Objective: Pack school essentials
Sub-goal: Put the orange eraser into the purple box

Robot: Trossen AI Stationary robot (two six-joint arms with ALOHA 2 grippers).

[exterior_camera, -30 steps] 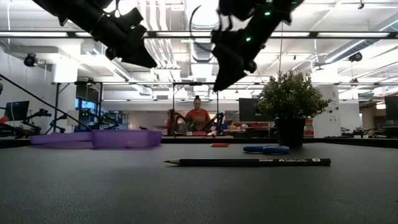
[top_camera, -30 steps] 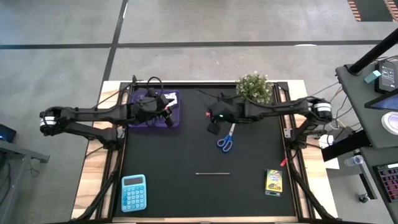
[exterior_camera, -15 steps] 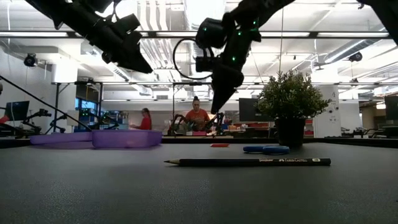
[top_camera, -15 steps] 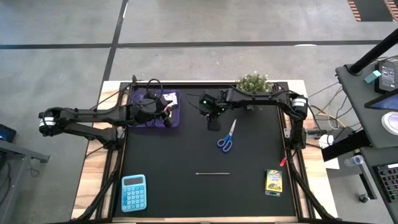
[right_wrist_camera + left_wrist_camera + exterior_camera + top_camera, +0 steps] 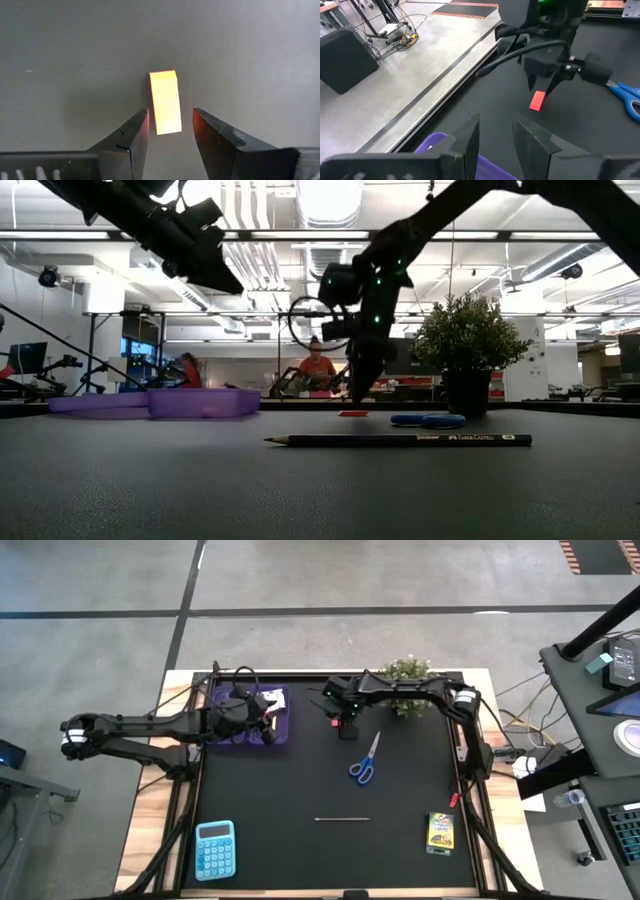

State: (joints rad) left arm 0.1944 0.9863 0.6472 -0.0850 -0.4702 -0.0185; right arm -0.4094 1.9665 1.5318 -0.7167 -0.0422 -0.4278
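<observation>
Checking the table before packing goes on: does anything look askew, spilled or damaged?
Nothing stands out. The scissors, pencil, crayon box and calculator lie flat and apart on the mat; the red eraser lies intact between the open right gripper fingers.

The pencil (image 5: 398, 440) bears small pale lettering near its right end, reading "FABER-CASTELL".

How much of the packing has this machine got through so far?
Little looks packed: the purple case holds something I can't make out. The right gripper, open, straddles the red eraser; the left gripper waits above the case. Scissors, pencil and crayon box remain out.
</observation>
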